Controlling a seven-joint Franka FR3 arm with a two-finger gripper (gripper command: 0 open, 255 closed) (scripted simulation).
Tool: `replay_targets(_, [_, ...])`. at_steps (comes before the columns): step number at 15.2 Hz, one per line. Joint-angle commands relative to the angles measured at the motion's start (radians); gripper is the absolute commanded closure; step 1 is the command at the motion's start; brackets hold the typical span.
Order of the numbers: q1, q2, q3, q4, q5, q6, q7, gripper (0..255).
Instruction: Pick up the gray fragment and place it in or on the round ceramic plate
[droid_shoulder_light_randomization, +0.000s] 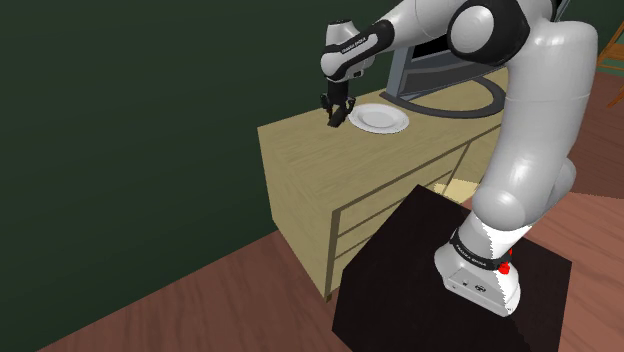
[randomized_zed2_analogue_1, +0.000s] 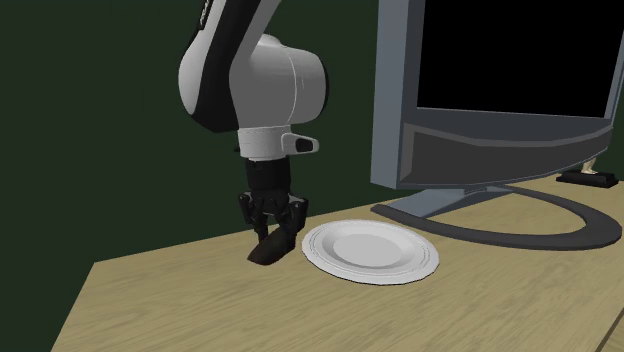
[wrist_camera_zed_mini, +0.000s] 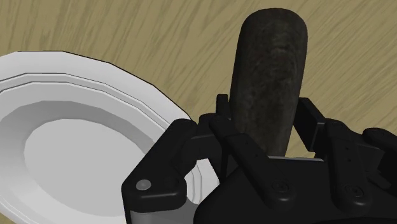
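Observation:
A dark gray, rounded, elongated fragment (wrist_camera_zed_mini: 270, 76) sits clasped between the black fingers (wrist_camera_zed_mini: 222, 124) of my gripper (wrist_camera_zed_mini: 267, 124), which is shut on it. In the second exterior view the gripper (randomized_zed2_analogue_1: 272, 228) points down at the wooden tabletop (randomized_zed2_analogue_1: 200, 300). The fragment (randomized_zed2_analogue_1: 270, 248) slants below it, with its lower end at the surface. The round white plate (randomized_zed2_analogue_1: 345, 265) lies just to the right of the fragment, close to it but apart. From the shoulder view, the gripper (droid_shoulder_light_randomization: 337, 115) hangs at the left rim of the plate (droid_shoulder_light_randomization: 395, 125).
A large gray monitor (randomized_zed2_analogue_1: 500, 90) stands behind the plate, and its curved foot (randomized_zed2_analogue_1: 520, 225) reaches close to the plate's far rim. A small dark object (randomized_zed2_analogue_1: 590, 180) lies at the far right. The table's left edge (randomized_zed2_analogue_1: 85, 290) is near the gripper. A dark green wall stands behind.

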Motion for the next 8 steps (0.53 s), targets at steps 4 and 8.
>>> replay_targets(4, [0.000, -0.017, 0.001, 0.017, 0.002, -0.034, -0.003, 255])
replay_targets(8, [0.000, -0.038, 0.002, 0.043, 0.005, -0.081, -0.007, 255])
